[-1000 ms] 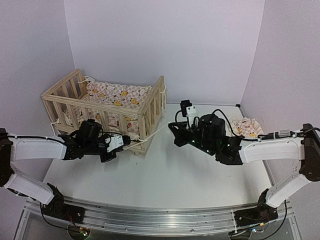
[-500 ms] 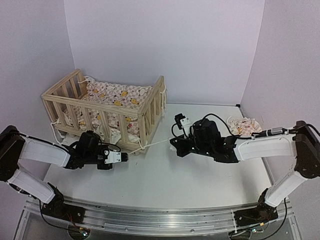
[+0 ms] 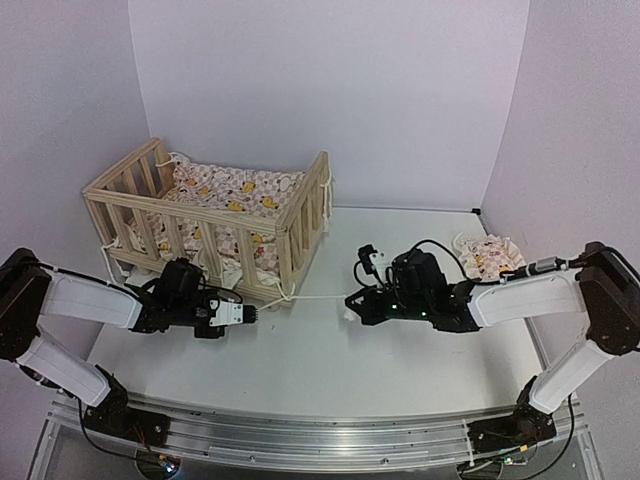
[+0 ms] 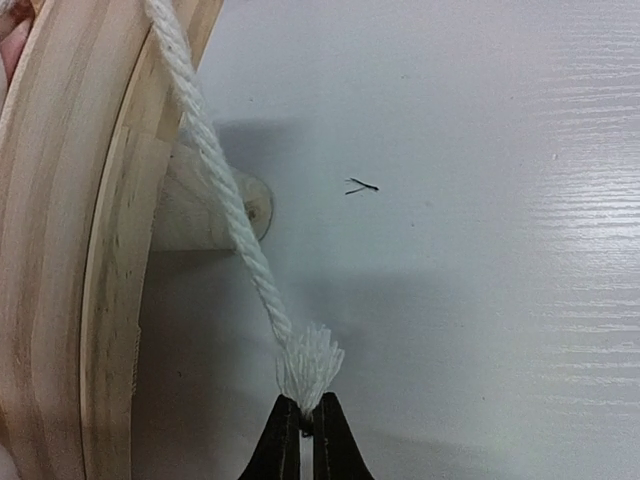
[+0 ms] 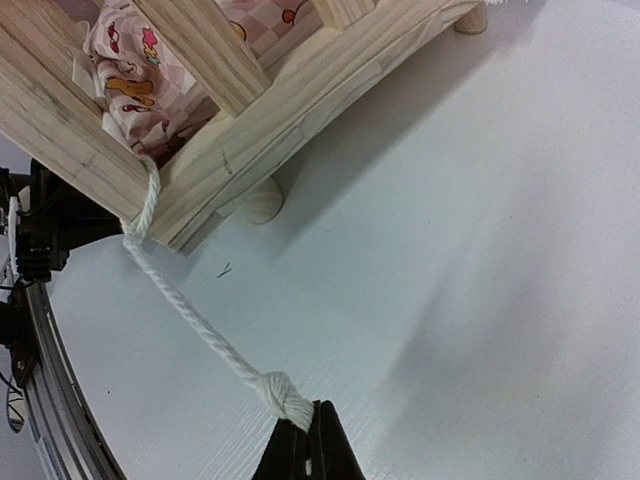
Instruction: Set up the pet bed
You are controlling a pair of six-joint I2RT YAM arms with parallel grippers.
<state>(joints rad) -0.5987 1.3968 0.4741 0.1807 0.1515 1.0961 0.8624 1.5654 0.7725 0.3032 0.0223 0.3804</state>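
At ten o'clock on the table stands the pet bed, and at its five o'clock corner the left gripper is pinched tight on a frayed cord end and the right gripper on a knotted cord end, so tying seems the step in hand, and the next move likely calls for crossing both ends taut.

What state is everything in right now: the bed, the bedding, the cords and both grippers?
pet bed: upright on the table, slatted sides standing.
cushion: lying inside the bed.
pillow: on the table, apart from the bed.
frayed cord: runs from the bed frame, end pinched.
knotted cord: stretched from the bed's corner, end pinched.
left gripper: shut on the frayed cord.
right gripper: shut on the knotted cord.
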